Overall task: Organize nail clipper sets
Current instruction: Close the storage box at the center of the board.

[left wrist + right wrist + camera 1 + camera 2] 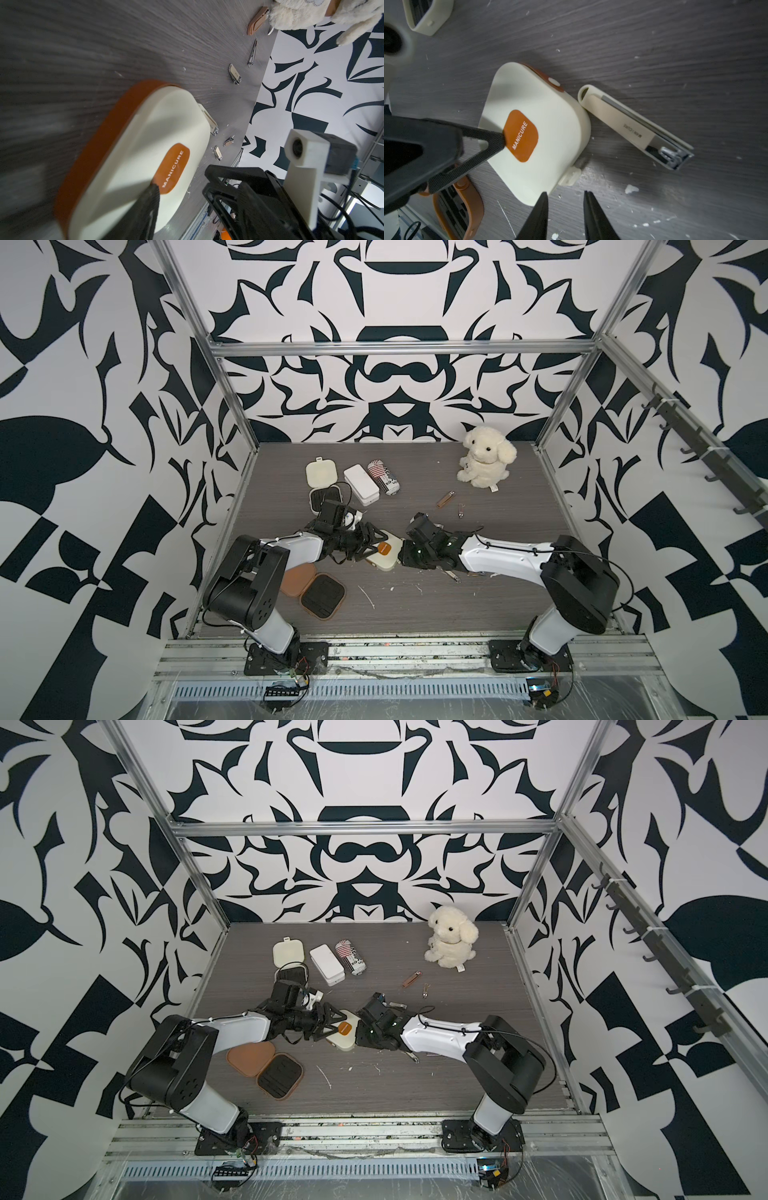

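Observation:
A shut cream case [385, 555] [550, 124] with an orange MANICURE label lies on the table between both arms. One finger of my left gripper [372, 546] rests its tip [499, 138] on the lid at the label; its other finger I cannot make out. My right gripper [564, 192] is open with nothing between its fingers, just off the case's corner near the latch tab. A cream nail clipper [633, 126] lies against the case. An open tan-brown case [312, 590] lies front left and an open cream case [322, 485] back left. Small clippers [445, 498] [234, 73] lie loose.
A white rectangular box [360, 484] and a striped can [384, 477] lie at the back beside the open cream case. A plush dog [487, 456] sits back right. Metal frame posts and a front rail [399, 649] bound the table.

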